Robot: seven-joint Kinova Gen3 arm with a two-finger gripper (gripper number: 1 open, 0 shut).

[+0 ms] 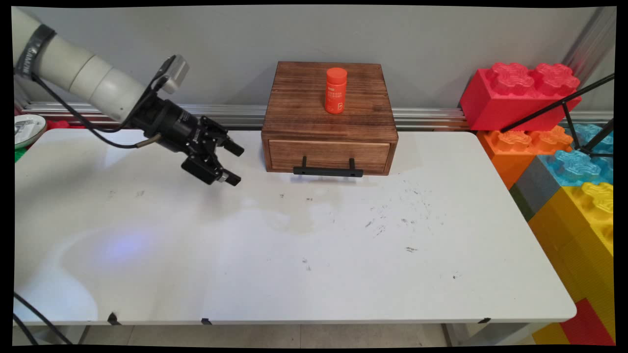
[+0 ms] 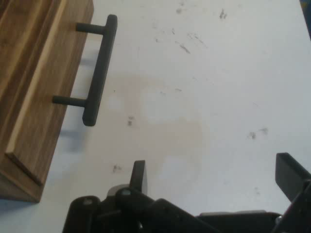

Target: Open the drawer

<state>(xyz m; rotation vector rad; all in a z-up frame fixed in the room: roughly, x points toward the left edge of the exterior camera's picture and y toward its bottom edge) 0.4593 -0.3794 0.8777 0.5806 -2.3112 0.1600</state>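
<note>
1. Gripper (image 1: 237,164) (image 2: 214,177): black, 2 fingers (image 2: 138,174) spread wide apart, nothing between them, nothing touched. Held above the table, tilted down and toward the picture's right in the main view.
2. Arm (image 1: 93,78): white, entering from the upper left, black cable (image 1: 83,125) hanging below the wrist.
3. Table (image 1: 294,255) (image 2: 228,77): white, bare directly beneath the gripper; faint brownish stain (image 2: 165,121) and scattered dark scuff marks (image 1: 392,215) ahead of the fingers.
4. Handle (image 1: 327,171) (image 2: 99,73): black bar on 2 short posts, nearest thing to the gripper yet apart from it; to the gripper's right in the main view, upper left in the hand view. No contact.
5. Drawer front (image 1: 328,154): flush with its box as far as can be seen, handle mounted across its middle.
6. Wooden box (image 1: 294,113) (image 2: 29,73): dark-stained, standing at the table's far edge against the wall.
7. Orange bottle (image 1: 336,90): upright on top of the wooden box, near the middle, cap on, small white print facing the camera; well apart from the gripper.
8. Giant toy bricks (image 1: 515,95): red, orange, blue and yellow, stacked off the table's right end, well away.
9. Black tripod legs (image 1: 564,105): crossing in front of the bricks at the far right.
10. White round object (image 1: 27,128): at the left edge, only partly in view, not identifiable.
</note>
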